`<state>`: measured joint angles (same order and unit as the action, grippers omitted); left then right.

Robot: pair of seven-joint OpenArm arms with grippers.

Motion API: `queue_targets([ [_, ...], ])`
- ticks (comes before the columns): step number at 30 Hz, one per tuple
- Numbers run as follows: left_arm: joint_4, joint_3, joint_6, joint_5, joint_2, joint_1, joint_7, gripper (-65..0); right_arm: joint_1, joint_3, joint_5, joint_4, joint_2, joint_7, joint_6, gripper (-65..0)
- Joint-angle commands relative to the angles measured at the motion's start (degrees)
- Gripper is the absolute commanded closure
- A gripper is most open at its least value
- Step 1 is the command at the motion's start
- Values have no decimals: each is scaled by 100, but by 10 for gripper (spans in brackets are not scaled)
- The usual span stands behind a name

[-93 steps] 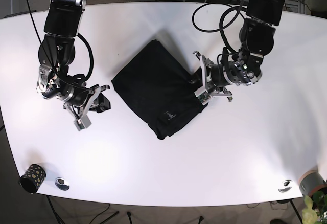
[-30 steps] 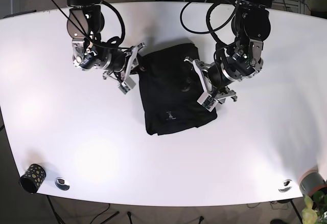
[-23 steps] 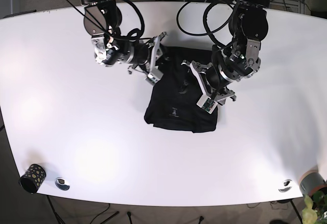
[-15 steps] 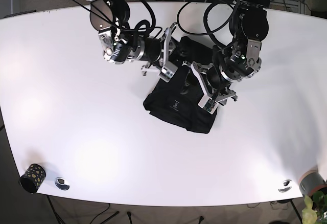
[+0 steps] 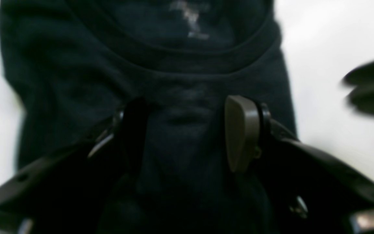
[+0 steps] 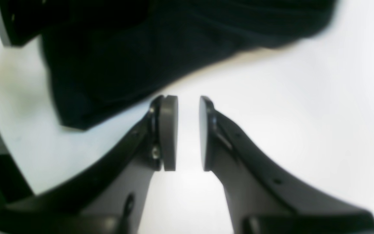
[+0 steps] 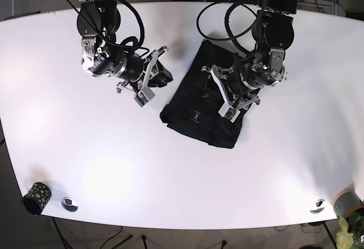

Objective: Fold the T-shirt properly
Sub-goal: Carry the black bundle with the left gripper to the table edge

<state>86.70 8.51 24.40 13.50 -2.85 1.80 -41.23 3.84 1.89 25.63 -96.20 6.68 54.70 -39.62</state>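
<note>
The black T-shirt (image 7: 199, 104) lies folded into a compact slanted bundle in the middle of the white table (image 7: 273, 164). My left gripper (image 7: 227, 96) hovers over the bundle's right half. In the left wrist view the left gripper (image 5: 187, 133) is open, its fingers (image 5: 239, 133) spread over wrinkled cloth just below the T-shirt's collar (image 5: 187, 61). My right gripper (image 7: 161, 77) hovers over bare table just left of the T-shirt. In the right wrist view the right gripper (image 6: 188, 130) is nearly closed, with a thin gap and nothing between the pads, and the T-shirt's edge (image 6: 125, 58) is just beyond its tips.
A patterned dark cup (image 7: 36, 196) and a small round disc (image 7: 69, 203) sit at the front left corner. Another disc (image 7: 318, 206) and a plant pot (image 7: 348, 203) are at the front right. Cables hang behind the table's far edge.
The right gripper has drawn back to the left, off the T-shirt's upper left corner. The T-shirt has turned from its earlier diamond lie and its top edge has settled flat. The left gripper has opened and risen just above it.
</note>
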Motion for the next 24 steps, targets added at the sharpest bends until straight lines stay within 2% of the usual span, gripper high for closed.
queue_targets([
  [1, -270, 287, 17, 79, -36, 88, 286, -358, -89, 79, 114, -98, 22, -111, -38, -101],
  [5, -727, 665, 17, -97, -299, 114, 347, -358, -80, 79, 114, -116, 22, -111, -38, -101],
  [7, -929, 612, 17, -220, -326, 114, 347, -358, -80, 79, 114, -116, 22, -111, -38, -101],
  [10, -1184, 182, 17, -396, -387, 114, 339, -358, -72, 79, 114, -125, 22, -111, -38, -101],
  [16, -1694, -724, 52, -493, -924, 105, 339, -358, -72, 79, 114, -134, 22, -111, -38, -101],
  [24, -2072, -1286, 52, -493, -1811, 105, 383, -358, -89, 88, 114, -142, 22, -111, -38, -101],
])
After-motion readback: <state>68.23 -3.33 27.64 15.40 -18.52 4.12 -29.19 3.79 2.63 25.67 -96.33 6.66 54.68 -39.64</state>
